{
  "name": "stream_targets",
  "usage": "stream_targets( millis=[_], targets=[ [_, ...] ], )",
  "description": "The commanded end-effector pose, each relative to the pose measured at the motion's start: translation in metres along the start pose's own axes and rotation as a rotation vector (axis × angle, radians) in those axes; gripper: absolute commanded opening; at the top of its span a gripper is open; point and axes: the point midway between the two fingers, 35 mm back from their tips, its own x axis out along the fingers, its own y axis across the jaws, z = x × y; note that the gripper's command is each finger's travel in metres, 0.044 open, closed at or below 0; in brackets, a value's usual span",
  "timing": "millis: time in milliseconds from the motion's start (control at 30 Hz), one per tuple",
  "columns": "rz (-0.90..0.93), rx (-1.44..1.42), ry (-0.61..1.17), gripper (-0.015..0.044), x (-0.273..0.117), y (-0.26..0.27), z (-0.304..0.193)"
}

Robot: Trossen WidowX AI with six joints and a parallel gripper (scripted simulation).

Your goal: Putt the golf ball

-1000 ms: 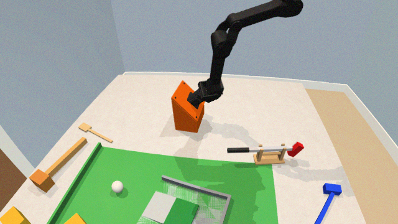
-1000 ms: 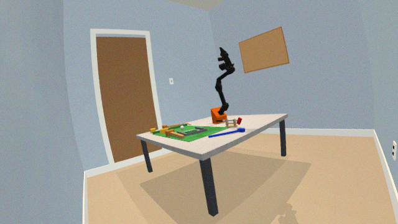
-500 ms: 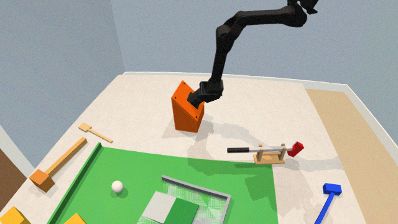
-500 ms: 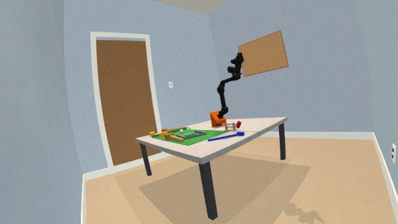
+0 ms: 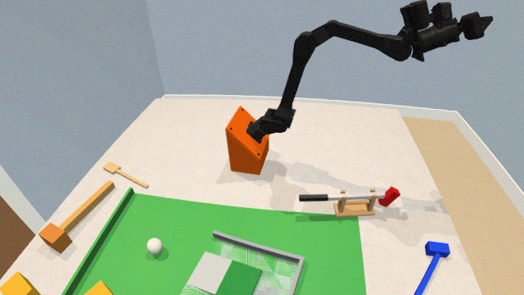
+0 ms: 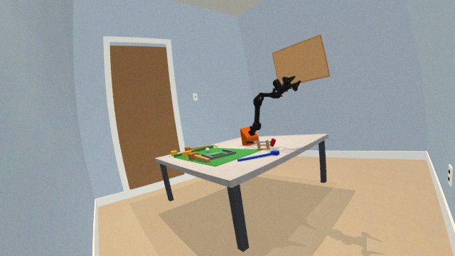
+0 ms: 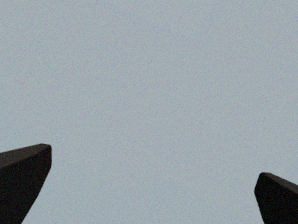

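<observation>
- while the gripper [image 5: 485, 22] hangs high above the far right of the table [image 5: 196, 135], its fingers are spread wide with nothing between them; the wrist view shows only blank wall past the two dark tips.
- the red putter [image 5: 348, 197] lies across a small wooden stand [image 5: 355, 205] just beside the green mat's [image 5: 254, 233] right rear corner, red head to the right, black grip sticking out to the left, free of the stand.
- the golf ball [image 5: 155, 245] sits on the mat near its left side, apart from the grey-walled ramp [image 5: 213, 272] and the raised green [image 5: 239, 280] at the near edge.
- the step in hand looks like the reach for the putter, and it has barely begun: the arm must swing down and point the fingers at the table first.
- to do it well, i would aim for the black grip, away from the stand's posts, with the jaws straddling the shaft crosswise and kept wide until they are level with it.
- a square, firm pinch matters, since a putter that twists in the hand would send the ball off line.
- the blue mallet [image 5: 431, 262] and the orange mallet [image 5: 75, 217] lie well apart from the path and need no attention.
</observation>
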Motion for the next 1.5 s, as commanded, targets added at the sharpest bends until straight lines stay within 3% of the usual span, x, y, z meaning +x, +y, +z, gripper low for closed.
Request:
stream_targets(
  millis=[0,300,667,900,1133,1333,1467],
  targets=[
    [0.074,-0.147,0.223,0.0440,-0.010,0.008,-0.074],
    [0.241,-0.398,0.705,0.0440,-0.084,-0.012,-0.214],
    [0.413,-0.471,1.252,0.0440,-0.242,-0.069,-0.308],
    [0.464,-0.371,1.547,0.0440,-0.356,-0.099,-0.313],
    [0.443,-0.148,1.760,0.0440,-0.465,-0.104,-0.283],
    [0.376,0.153,1.790,0.0440,-0.540,-0.074,-0.247],
    [0.272,0.308,1.733,0.0440,-0.564,-0.052,-0.226]
  ],
)
